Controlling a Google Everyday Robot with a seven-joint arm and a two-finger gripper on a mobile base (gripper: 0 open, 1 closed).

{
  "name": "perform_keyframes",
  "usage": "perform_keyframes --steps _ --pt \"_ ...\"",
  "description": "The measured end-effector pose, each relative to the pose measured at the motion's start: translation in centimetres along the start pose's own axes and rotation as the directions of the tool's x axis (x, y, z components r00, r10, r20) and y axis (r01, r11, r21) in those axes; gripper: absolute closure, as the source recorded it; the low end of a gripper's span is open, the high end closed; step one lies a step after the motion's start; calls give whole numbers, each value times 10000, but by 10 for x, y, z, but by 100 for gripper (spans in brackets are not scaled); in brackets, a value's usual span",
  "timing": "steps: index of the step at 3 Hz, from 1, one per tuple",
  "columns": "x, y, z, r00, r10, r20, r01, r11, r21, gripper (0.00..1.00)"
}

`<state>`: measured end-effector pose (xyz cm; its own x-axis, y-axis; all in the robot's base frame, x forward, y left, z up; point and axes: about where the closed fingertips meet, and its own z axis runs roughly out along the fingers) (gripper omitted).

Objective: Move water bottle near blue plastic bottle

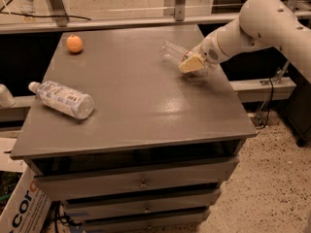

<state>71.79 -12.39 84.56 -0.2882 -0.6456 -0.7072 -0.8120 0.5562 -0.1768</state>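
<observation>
Water bottle [174, 52] lies at the far right of the table [146, 125], one end under my hand [193, 63], and I cannot tell whether the hand has closed on it. It looks light, thin-walled and slick, so I would hold it gently across the ribbed middle. Open table runs left to the blue plastic bottle [65, 99], lying by the left edge.

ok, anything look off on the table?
Both bottles are on their sides, not standing: the blue plastic bottle near the left edge of the table, the water bottle at the right rear, with the end effector right at it. No spill visible.
</observation>
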Motion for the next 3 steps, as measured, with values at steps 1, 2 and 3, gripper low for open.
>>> perform_keyframes --steps 1,2,3 --pt "-15 2 -6 9994 -126 321 133 9997 -217 87" --pt "-41 22 -6 9942 -807 715 866 9927 -839 100" --pt "-67 57 -1 9769 -1808 1142 1968 9690 -1495 100"
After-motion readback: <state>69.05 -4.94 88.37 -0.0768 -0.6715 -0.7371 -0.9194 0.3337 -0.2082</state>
